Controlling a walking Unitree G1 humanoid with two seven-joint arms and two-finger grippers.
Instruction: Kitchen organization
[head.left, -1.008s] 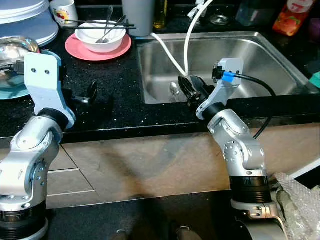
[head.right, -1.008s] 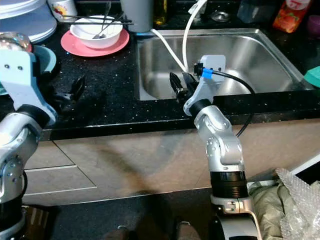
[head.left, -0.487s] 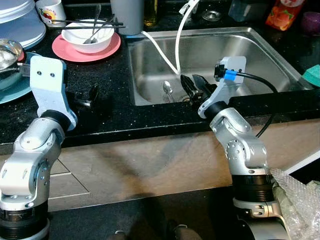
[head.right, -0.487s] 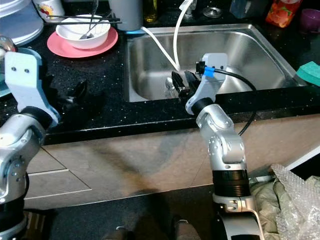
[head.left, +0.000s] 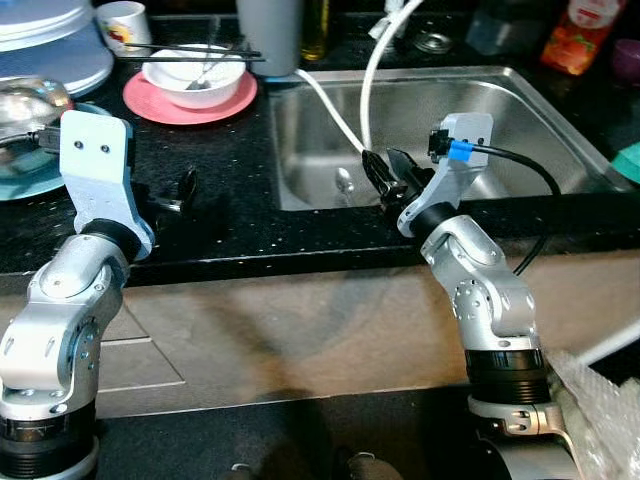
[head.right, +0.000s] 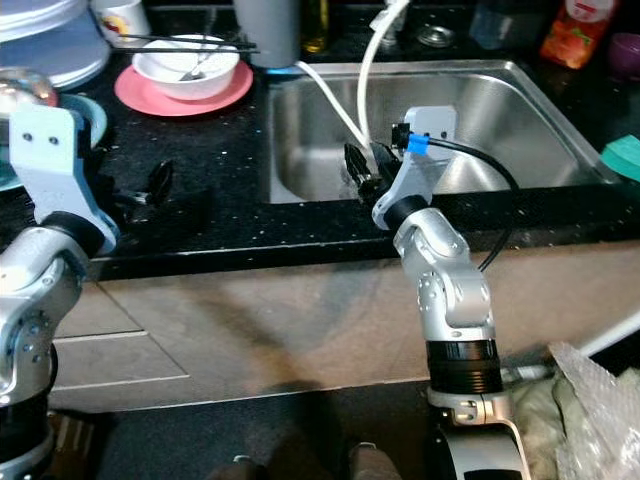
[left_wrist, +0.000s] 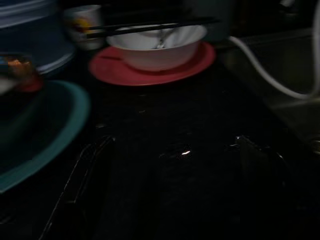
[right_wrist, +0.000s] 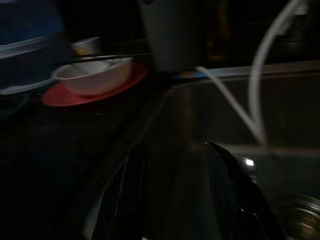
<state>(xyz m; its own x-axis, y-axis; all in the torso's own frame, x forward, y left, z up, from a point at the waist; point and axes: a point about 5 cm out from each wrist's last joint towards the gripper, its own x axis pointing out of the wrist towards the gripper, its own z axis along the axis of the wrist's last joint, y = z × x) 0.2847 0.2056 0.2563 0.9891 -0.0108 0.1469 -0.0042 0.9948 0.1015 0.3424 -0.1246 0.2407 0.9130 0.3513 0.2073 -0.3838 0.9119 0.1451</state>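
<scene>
The right gripper (head.left: 388, 172), fingers spread and empty, is held at the sink (head.left: 520, 110) edge, unmoved; the spoon (head.left: 345, 181) at nine o'clock remains uncollected.

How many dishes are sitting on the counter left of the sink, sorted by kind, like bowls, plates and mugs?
White bowl: 1
Pink plate under the bowl: 1
Teal plate at the counter's left edge: 1
Mug with a printed design: 1
Bowl on the teal plate: 1
Total: 5. The pale stack at the far left is too cropped to sort.
</scene>
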